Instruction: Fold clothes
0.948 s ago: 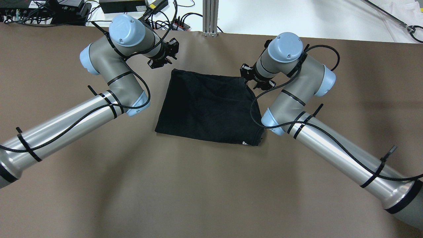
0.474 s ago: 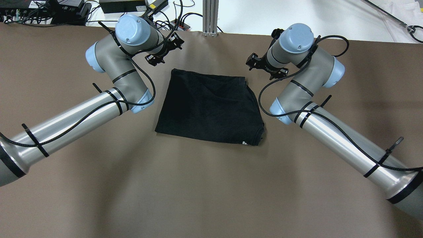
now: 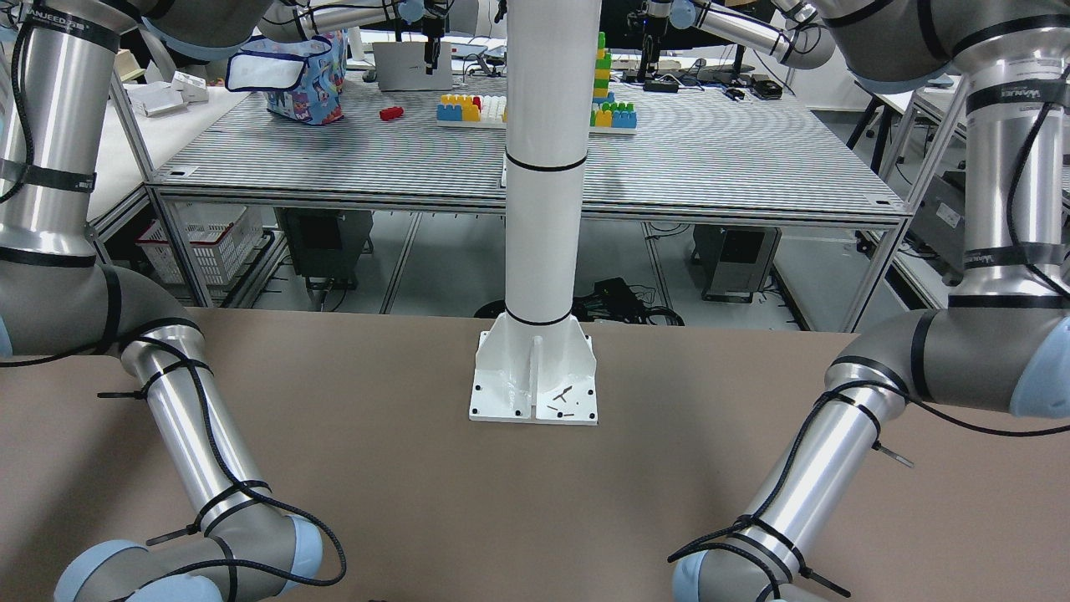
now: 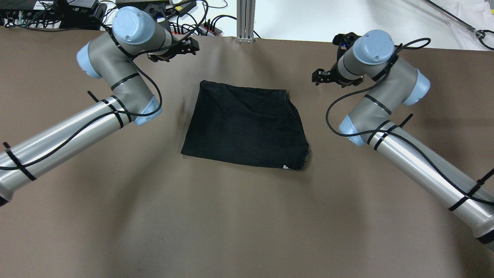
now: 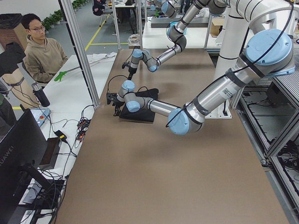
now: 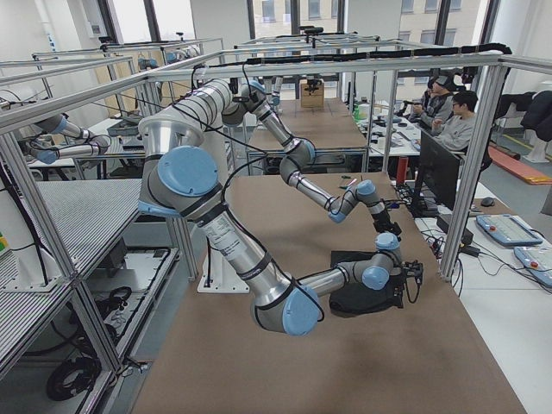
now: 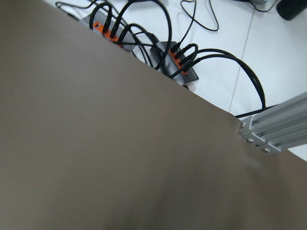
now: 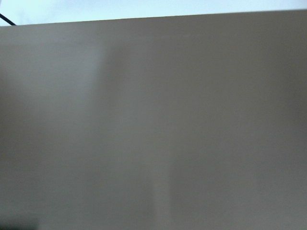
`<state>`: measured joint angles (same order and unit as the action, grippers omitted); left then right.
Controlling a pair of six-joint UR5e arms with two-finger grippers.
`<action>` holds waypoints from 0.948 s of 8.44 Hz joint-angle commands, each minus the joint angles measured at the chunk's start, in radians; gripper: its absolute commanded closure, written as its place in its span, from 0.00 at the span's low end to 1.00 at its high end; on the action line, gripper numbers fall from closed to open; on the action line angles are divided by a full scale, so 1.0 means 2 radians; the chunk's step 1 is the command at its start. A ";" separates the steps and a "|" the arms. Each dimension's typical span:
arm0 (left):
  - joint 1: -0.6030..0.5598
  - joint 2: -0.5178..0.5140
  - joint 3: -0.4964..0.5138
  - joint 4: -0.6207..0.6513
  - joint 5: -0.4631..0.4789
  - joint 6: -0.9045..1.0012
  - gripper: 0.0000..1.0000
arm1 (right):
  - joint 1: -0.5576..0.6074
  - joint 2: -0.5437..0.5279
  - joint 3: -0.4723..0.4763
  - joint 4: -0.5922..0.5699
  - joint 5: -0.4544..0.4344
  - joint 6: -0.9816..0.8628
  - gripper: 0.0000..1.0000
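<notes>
- A white pillar (image 3: 543, 167) stands on its bolted base plate at the near edge of the brown worktop (image 4: 247, 216), between the two silver-and-grey arms.
- The plain black soft-fabric garment (image 4: 245, 125) lies flat and folded in the middle of the worktop. It is roughly rectangular, with a small white label (image 4: 286, 167) at its near right corner.
- The right hand (image 4: 328, 77) hovers off to the far right of the garment's far right corner, clear of the cloth and holding nothing. I cannot tell whether its fingers are spread or pressed together.
- The left hand (image 4: 181, 48) hangs beyond the garment's far left corner, close to the worktop's far edge, and is also empty. Its finger spacing cannot be made out either.
- Past the far edge, black braided cables plug into grey power strips with orange sockets (image 7: 175, 60), beside an aluminium post (image 4: 245, 19).
</notes>
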<state>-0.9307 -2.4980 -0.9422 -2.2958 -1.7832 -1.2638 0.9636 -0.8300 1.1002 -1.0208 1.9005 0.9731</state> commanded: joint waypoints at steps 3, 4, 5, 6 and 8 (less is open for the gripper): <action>-0.138 0.202 -0.113 0.040 -0.001 0.422 0.00 | 0.129 -0.114 0.002 0.000 -0.019 -0.334 0.06; -0.178 0.232 -0.126 0.035 -0.003 0.499 0.00 | 0.170 -0.137 0.002 0.001 -0.022 -0.396 0.06; -0.220 0.270 -0.142 0.030 -0.009 0.575 0.00 | 0.204 -0.154 0.002 0.003 -0.022 -0.464 0.06; -0.249 0.296 -0.146 0.000 -0.011 0.602 0.00 | 0.233 -0.174 0.003 0.005 -0.022 -0.501 0.06; -0.300 0.347 -0.148 -0.041 -0.026 0.654 0.00 | 0.296 -0.204 0.004 0.038 -0.022 -0.568 0.06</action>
<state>-1.4274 -1.8996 -1.2273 -2.3012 -1.8050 -0.0835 1.4339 -1.1763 1.1072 -0.9971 1.8565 -0.0172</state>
